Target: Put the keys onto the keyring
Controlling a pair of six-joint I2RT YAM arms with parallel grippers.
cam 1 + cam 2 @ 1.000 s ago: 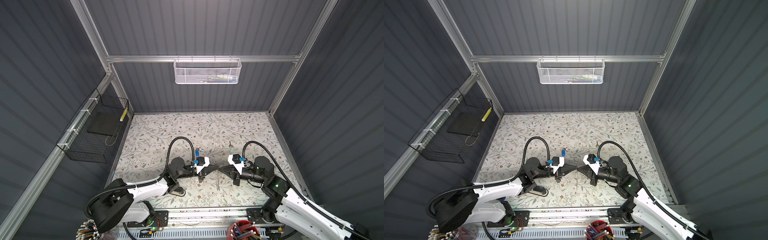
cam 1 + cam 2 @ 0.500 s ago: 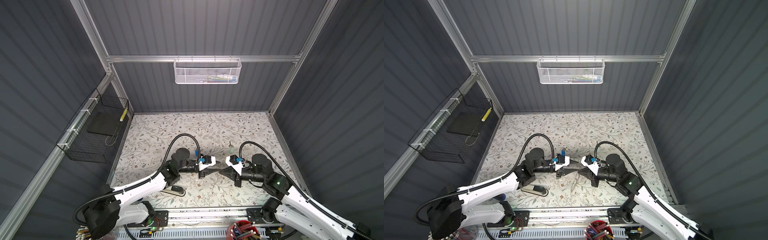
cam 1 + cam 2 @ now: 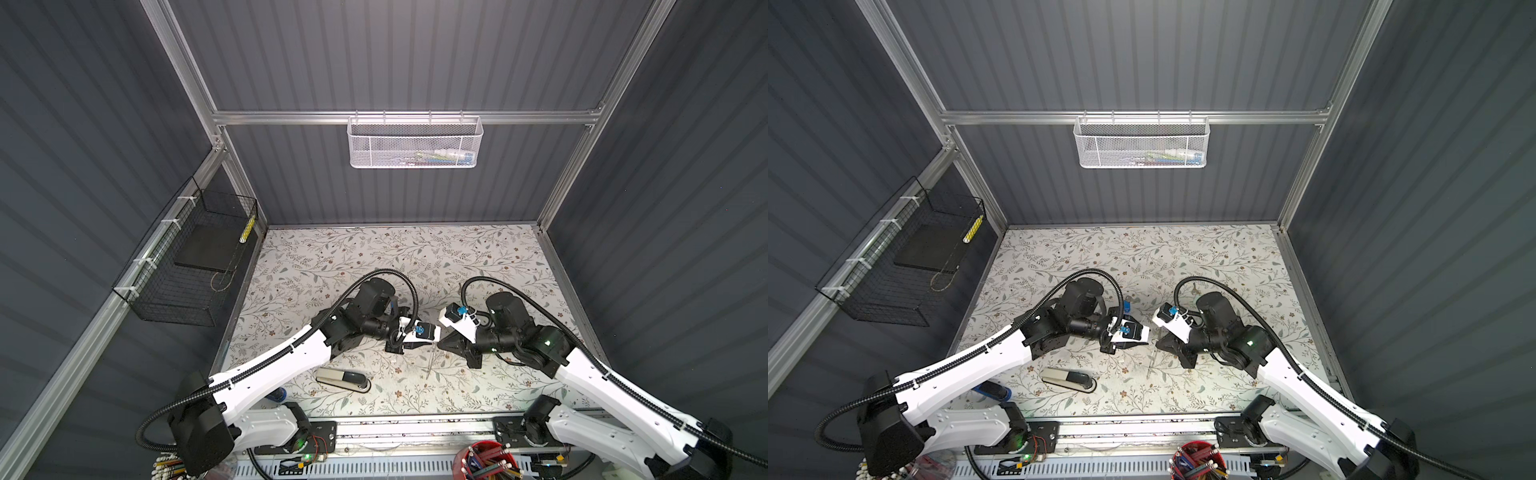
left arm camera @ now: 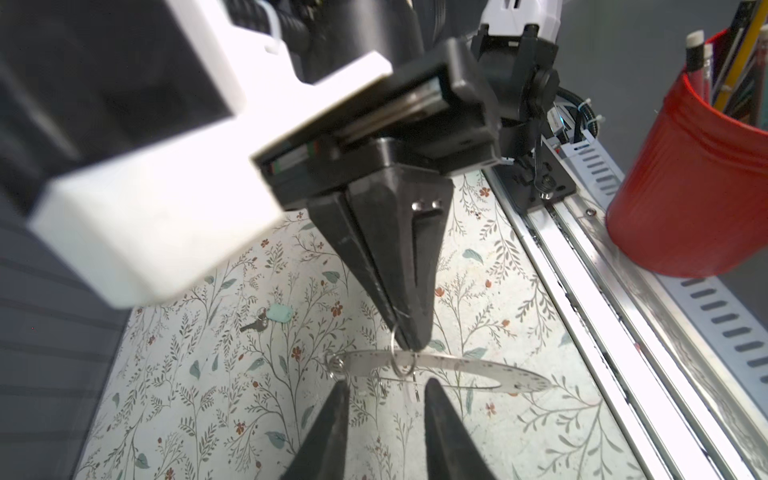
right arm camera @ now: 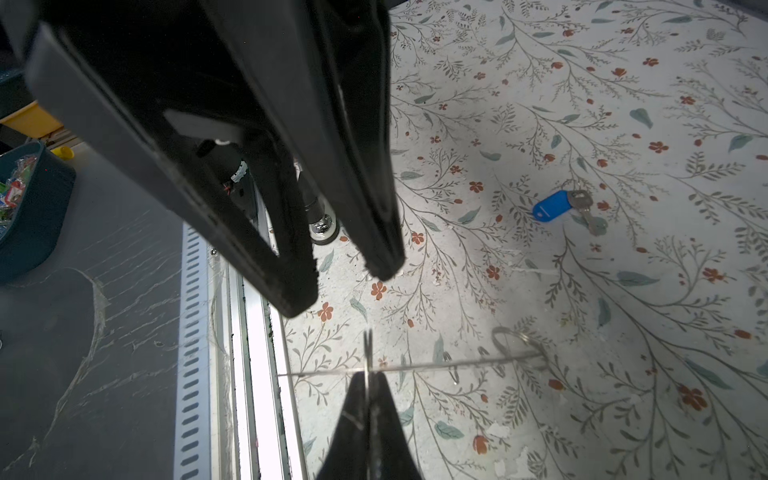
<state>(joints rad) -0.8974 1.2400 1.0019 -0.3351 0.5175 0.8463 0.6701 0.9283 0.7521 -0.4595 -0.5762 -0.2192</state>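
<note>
The keyring (image 4: pixel 457 368), a large thin flat grey ring, hangs off the mat; in both top views it shows edge-on (image 3: pixel 431 361) (image 3: pixel 1152 360). My right gripper (image 5: pixel 368 376) (image 4: pixel 409 343) is shut on a small wire loop threaded through the keyring's band. My left gripper (image 4: pixel 384 401) (image 3: pixel 432 338) faces it a little short of the keyring, open and holding nothing. One of the keys, with a blue tag (image 5: pixel 550 205) (image 3: pixel 1127 306), lies on the mat. The other key, with a mint tag (image 4: pixel 279 312), also lies on the mat.
A grey-and-black stapler (image 3: pixel 343 380) lies near the front, left of centre. A red pencil cup (image 3: pixel 486 461) stands beyond the front rail (image 4: pixel 582 257). A black wire basket (image 3: pixel 191 266) hangs on the left wall and a white mesh basket (image 3: pixel 415 143) on the back wall.
The left gripper was shut at the keyring a second ago; it has opened and let go, and its arm has swung toward the back. The right gripper stays shut.
</note>
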